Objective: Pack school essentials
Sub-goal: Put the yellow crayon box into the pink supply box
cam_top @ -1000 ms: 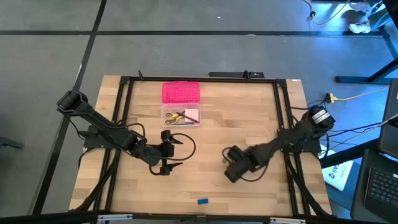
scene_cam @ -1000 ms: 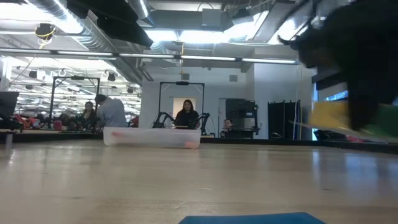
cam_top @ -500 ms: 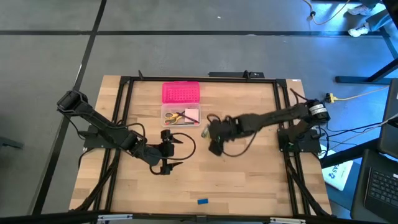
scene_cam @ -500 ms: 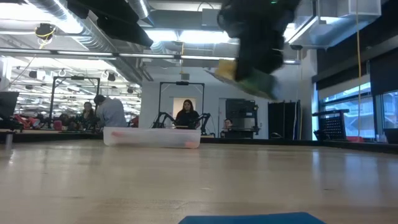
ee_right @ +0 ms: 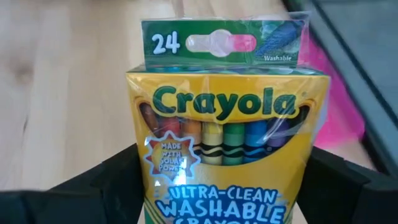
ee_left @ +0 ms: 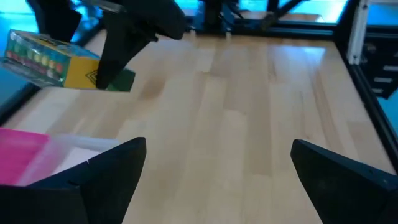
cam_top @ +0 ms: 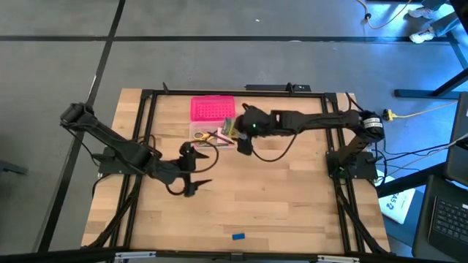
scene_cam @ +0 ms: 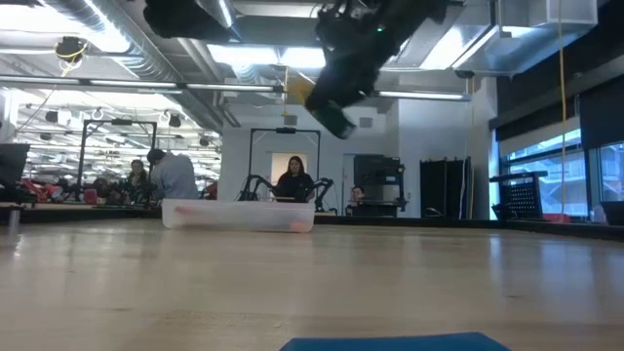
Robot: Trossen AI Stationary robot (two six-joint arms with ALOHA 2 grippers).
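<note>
My right gripper reaches to the far middle of the table, shut on the green-yellow crayon box, which hangs in the air beside the right end of the clear plastic box. Yellow-handled scissors and a pink notepad lie in that box. Its pink lid lies just beyond it. A small piece of blue tape lies flat near the table's front edge. My left gripper hovers open nearer than the clear box, with nothing between its fingers. My right gripper pinches the crayon box by its two narrow sides, one finger on each, at the lower half of the box. The box's green hang-tab end sticks out past the fingers. It is lifted clear of the table and tilted.
A black frame runs along the table's left, right and far sides. Bare wood lies between the arms and the front edge. In the low view people stand far behind the table.
My right gripper has swung from the table's near right up and across toward the clear box at the far middle, rolling as it went, with the crayon box in its hold all the way. My left gripper has risen a little.
</note>
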